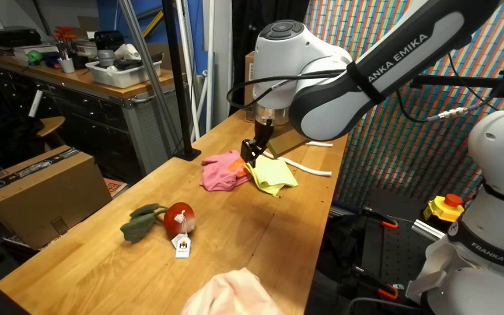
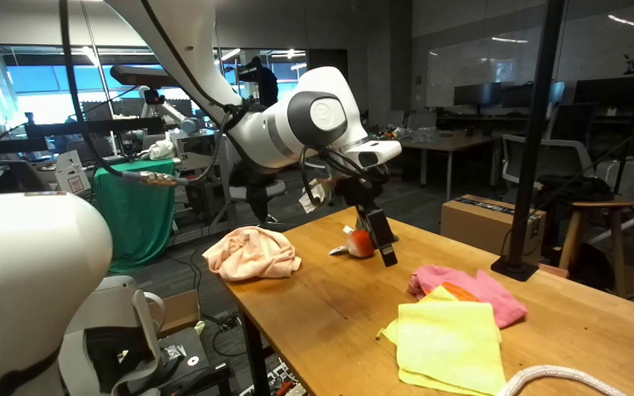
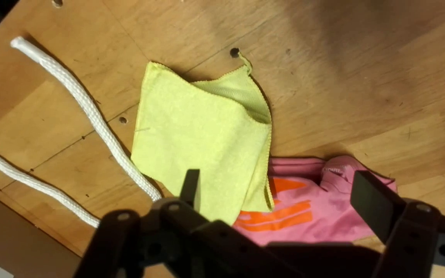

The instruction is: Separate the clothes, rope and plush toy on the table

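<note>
My gripper (image 3: 282, 193) stands open above the table (image 1: 274, 236), nothing between its fingers. Below it in the wrist view, a folded yellow-green cloth (image 3: 195, 135) overlaps a bright pink cloth (image 3: 334, 216) with orange print. White rope (image 3: 99, 119) lies beside the yellow-green cloth, touching or slightly under its edge; another length of white rope (image 3: 33, 183) runs toward the lower left. A crumpled peach-pink cloth (image 2: 253, 253) rests apart at the table's end. The plush toy (image 1: 180, 218), red and round with green leaves and a tag, lies alone, partly hidden behind the gripper in an exterior view (image 2: 360, 243).
A brown cardboard surface (image 1: 289, 142) sits beside the rope, behind the gripper; its edge (image 3: 21, 235) shows in the wrist view. A black upright pole (image 2: 523, 220) is fixed at the table's edge near the pink cloth. A cardboard box (image 1: 46, 197) is off the table.
</note>
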Robot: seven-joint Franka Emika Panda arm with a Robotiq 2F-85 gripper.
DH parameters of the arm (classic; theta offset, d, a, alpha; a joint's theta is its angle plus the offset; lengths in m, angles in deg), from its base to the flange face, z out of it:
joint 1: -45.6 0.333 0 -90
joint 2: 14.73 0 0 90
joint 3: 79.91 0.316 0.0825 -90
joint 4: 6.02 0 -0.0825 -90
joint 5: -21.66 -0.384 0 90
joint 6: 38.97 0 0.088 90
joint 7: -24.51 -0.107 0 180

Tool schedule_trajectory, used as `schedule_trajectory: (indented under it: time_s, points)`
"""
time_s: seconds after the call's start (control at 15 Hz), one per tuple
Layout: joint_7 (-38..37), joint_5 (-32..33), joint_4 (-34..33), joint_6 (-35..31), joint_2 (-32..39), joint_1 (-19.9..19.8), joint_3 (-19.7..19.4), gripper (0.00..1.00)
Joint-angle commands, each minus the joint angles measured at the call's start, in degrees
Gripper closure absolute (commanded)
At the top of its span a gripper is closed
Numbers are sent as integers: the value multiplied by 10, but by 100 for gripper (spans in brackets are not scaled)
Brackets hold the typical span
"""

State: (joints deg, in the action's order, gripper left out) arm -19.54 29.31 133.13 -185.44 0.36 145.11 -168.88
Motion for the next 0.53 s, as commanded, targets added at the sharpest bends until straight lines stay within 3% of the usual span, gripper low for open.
schedule_trajectory:
  time_s: [0.0,0.27,0.47]
  points:
    - [72,18,5,26,-47,4,-21,0]
    - [137,36,-2,87,-50,-16,-20,0]
    - [171,50,1,91,-53,-30,-14,0]
